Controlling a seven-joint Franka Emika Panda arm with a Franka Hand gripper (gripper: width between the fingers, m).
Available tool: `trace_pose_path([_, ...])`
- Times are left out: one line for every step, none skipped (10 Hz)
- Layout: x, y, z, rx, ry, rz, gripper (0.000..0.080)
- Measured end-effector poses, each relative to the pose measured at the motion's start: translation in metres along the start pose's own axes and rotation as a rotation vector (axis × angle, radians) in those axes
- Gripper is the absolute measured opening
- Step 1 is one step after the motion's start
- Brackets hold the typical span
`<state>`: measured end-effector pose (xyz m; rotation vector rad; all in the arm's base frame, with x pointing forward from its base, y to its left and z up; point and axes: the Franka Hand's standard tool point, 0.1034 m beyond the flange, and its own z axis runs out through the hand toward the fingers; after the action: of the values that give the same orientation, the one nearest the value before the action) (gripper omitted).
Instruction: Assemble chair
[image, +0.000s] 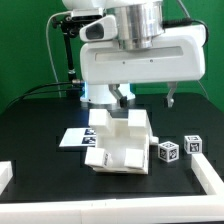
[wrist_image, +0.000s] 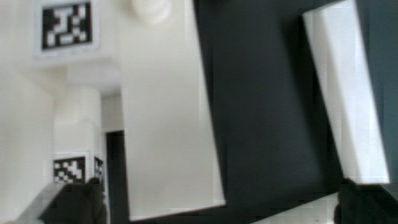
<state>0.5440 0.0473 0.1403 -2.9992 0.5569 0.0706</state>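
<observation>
When I look at the exterior view, I see the gripper (image: 146, 99) hanging just above the chair (image: 118, 141). Its two fingers are spread wide apart and nothing is between them. The chair sits in the middle of the black table (image: 40, 165), as chunky white pieces that look joined together. The marker board (image: 71, 137) lies flat just beside it on the exterior view's left. One small block (image: 167, 151) and a second block (image: 192, 146), both with tags, stand near the chair on the exterior view's right, apart from it. My big worry is coming down crooked. If one finger lands on top of a white wall and not beside it, it could tip the chair or push the joined pieces apart. A shove to the right could also knock the blocks away.

When I look at the wrist view, the chair is very close and fills most of the picture. I see a square tag (wrist_image: 66, 22) on a white piece and a dark finger (wrist_image: 64, 205) at the edge. The picture is blurry, so I cannot tell if that finger touches the plastic. A white strip (wrist_image: 338, 90) runs beyond a dark gap, and I cannot tell which piece it is. If I close on the wrong wall, or catch only a thin edge, the piece could slip or twist when I lift.
</observation>
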Motion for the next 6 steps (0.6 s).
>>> trace_pose_path([0.0007,0.0043,-0.0037,0.004,0.004,0.009,0.0649])
trace_pose_path([0.0004,0.0047,-0.0019,0.002,0.002,0.009,0.0649])
trace_pose_path([0.0002,0.0045,-0.0012,0.001,0.001,0.009,0.0648])
trace_pose_path([0.0002,0.0045,-0.0012,0.001,0.001,0.009,0.0648])
trace_pose_path([0.0002,0.0045,-0.0010,0.001,0.001,0.009,0.0648])
trace_pose_path([0.0001,0.0046,-0.0008,0.001,0.000,0.009,0.0648])
